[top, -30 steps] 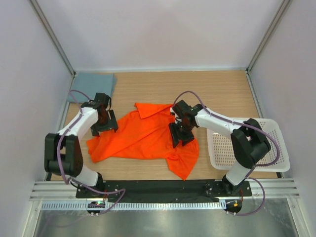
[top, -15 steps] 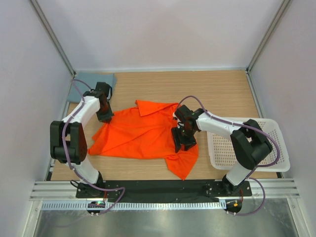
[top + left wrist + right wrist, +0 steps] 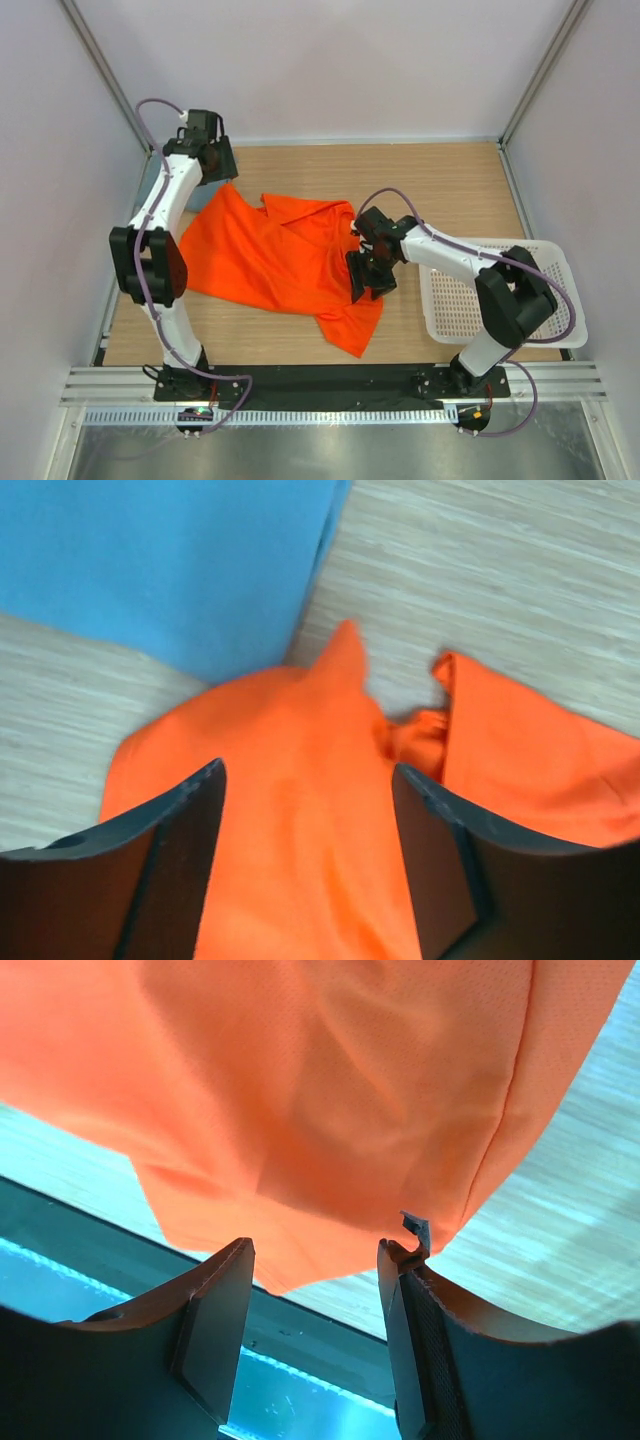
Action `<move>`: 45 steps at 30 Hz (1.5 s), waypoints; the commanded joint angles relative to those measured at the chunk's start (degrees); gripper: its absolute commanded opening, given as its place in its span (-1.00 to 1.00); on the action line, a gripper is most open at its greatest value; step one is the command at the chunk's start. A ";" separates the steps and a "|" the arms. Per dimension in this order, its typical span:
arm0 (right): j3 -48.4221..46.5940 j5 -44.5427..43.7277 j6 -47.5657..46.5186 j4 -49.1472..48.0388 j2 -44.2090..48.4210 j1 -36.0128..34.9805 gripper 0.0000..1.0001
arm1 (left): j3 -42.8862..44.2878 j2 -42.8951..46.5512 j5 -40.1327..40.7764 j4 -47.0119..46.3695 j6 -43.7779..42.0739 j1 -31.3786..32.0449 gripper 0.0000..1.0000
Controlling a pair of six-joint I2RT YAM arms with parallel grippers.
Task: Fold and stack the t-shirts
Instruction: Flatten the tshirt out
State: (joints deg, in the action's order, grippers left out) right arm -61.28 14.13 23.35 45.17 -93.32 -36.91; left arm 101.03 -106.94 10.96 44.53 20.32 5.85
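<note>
The bright orange t-shirt lies spread and wrinkled across the middle of the table, one corner drawn toward the back left. My left gripper is at that back-left corner with its jaws apart, and orange fabric lies under and between them. The grey-blue t-shirt lies flat just beyond it; in the top view my left arm mostly hides it. My right gripper is open at the shirt's right edge. In the right wrist view the orange cloth lies just past the open jaws.
A white perforated basket stands at the right edge of the table, beside my right arm. The black front rail runs along the near table edge, close to the shirt's lowest tip. Walls enclose the back and sides.
My left gripper has moved from the shirt's left side to the back-left corner, dragging that corner of the orange shirt back and spreading it. My right gripper has barely moved.
</note>
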 commanded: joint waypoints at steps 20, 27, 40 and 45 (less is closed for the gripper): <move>19.18 6.09 10.31 -14.13 10.70 -1.33 0.20 | -56.19 48.05 -14.21 -2.51 18.70 -0.40 0.53; 21.54 6.79 13.38 -18.36 10.87 -1.41 0.11 | -56.65 39.44 -17.82 -4.37 24.94 -1.10 0.62; 22.69 6.79 14.35 -18.54 9.56 -1.33 0.10 | -59.55 31.71 -10.61 -8.23 27.41 -14.01 0.42; 22.25 6.87 13.47 -18.10 9.47 -1.41 0.10 | -59.20 25.12 -14.73 -12.62 26.44 -16.13 0.31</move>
State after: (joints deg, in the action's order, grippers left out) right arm -38.92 21.65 37.39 27.51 -83.26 -37.93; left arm 41.71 -79.55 -1.34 36.56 47.18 -9.41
